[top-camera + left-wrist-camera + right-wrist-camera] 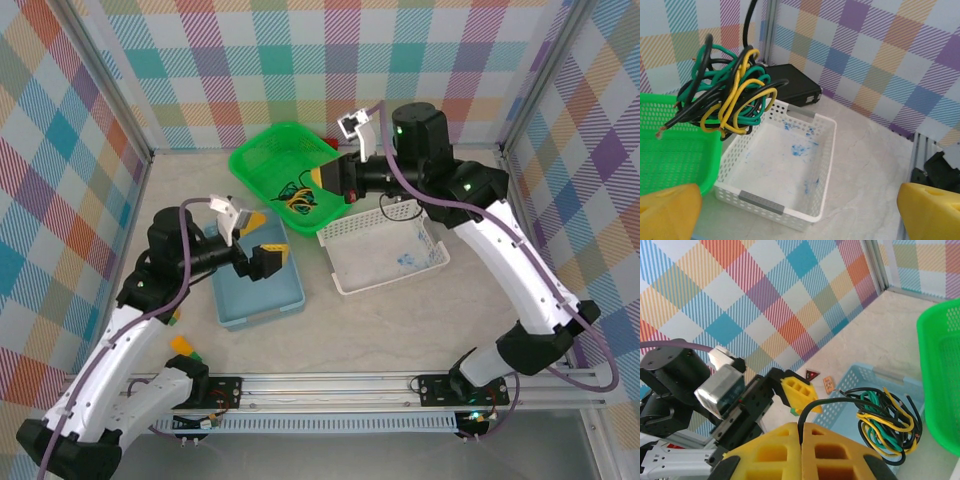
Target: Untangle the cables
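On a pale, marble-patterned tabletop [470,300] walled in by pastel plaid panels [300,60] and aluminium posts, two white arms are reaching out from a rail at the near edge. Nearest, the left gripper [262,240] is hovering over a light blue tray [262,305] with its yellow fingers [670,212] spread wide and nothing between them. Just beyond and to the right, a white perforated basket [385,262] is sitting with blue smudges on its floor. Farther back, the right gripper [801,427] is clamping its yellow jaws tight on a single black strand, and the cables [727,92] are dangling from it as one fist-like knot of black, yellow and green wire. In the left wrist view the black lead is running straight up from the knot while bare copper ends are poking out to the left. From above, the knot is hanging over the near right corner of a bright green mesh basket [262,160], beside the white basket's far end; whether it is touching the green rim cannot be told.
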